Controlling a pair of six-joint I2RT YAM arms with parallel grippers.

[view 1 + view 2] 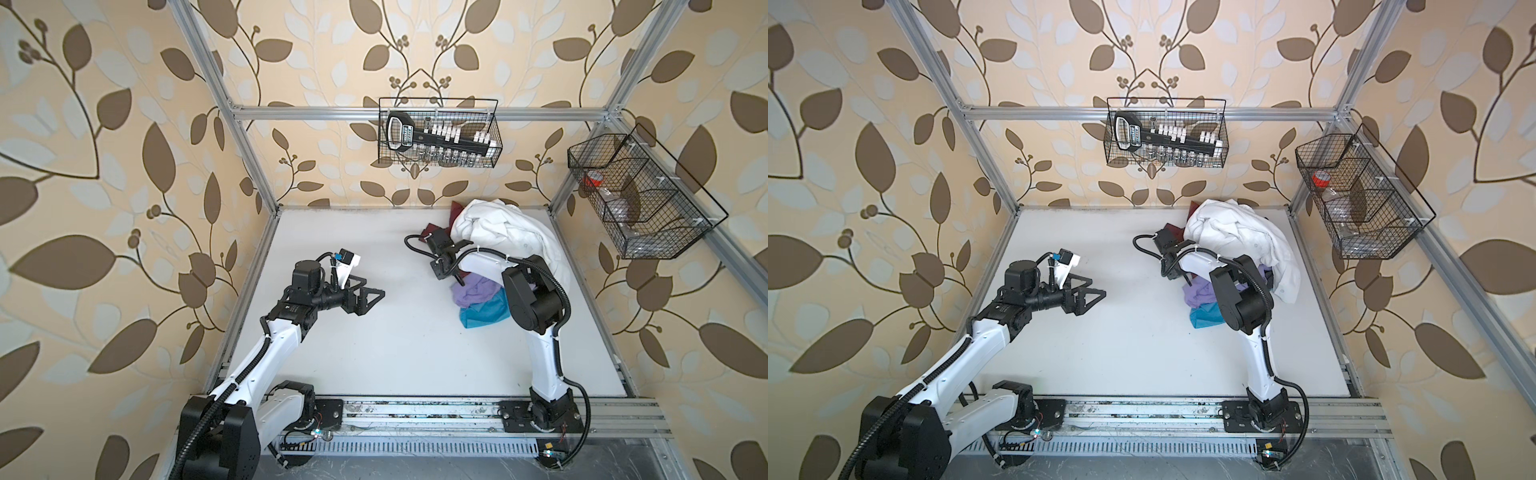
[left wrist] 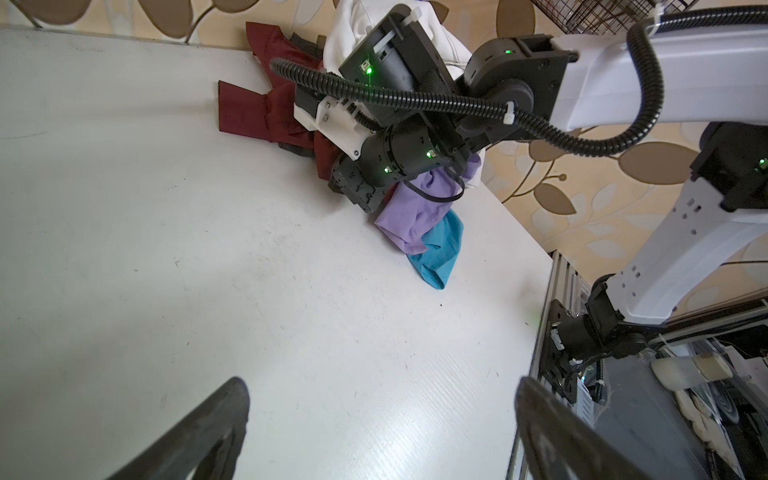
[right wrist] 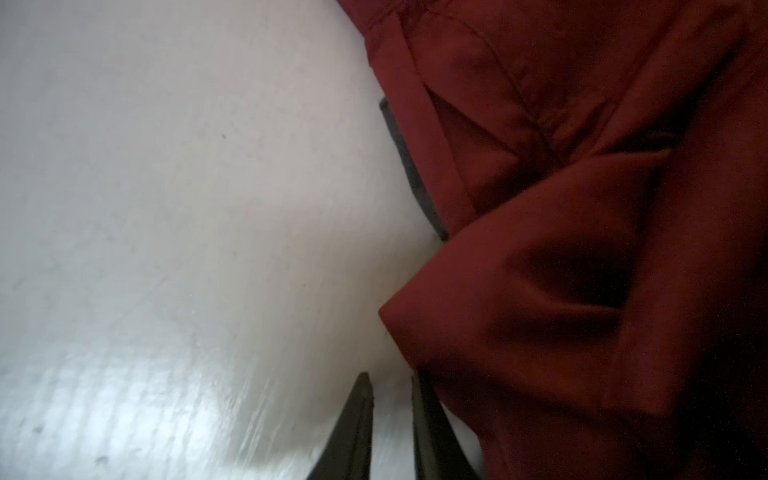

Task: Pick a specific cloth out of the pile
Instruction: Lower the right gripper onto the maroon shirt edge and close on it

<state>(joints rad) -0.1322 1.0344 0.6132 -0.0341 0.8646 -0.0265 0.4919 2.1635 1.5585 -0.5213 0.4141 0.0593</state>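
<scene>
In both top views, the thin maroon shirt-like cloth (image 1: pixel 432 230) (image 1: pixel 1173 228) protrudes from the mixed garment pile (image 1: pixel 505 237) at the far right of the white table (image 1: pixel 374 353).
Left wrist view: left gripper (image 2: pixel 382 388), fingers spread wide.
Right wrist view: right gripper (image 3: pixel 388 380), fingers nearly together at the cloth (image 3: pixel 540 216) edge. Whether they pinch it cannot be told.

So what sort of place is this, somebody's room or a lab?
Probably a robot test cell, not a home: aluminium frame around a white tabletop, leaf wallpaper on the walls, left arm and right arm bolted to a base rail.

Far right on the table (image 1: pixel 374 353) sits the pile (image 1: pixel 498 245) — the cloth (image 2: pixel 245 112) pokes out at its left.
</scene>
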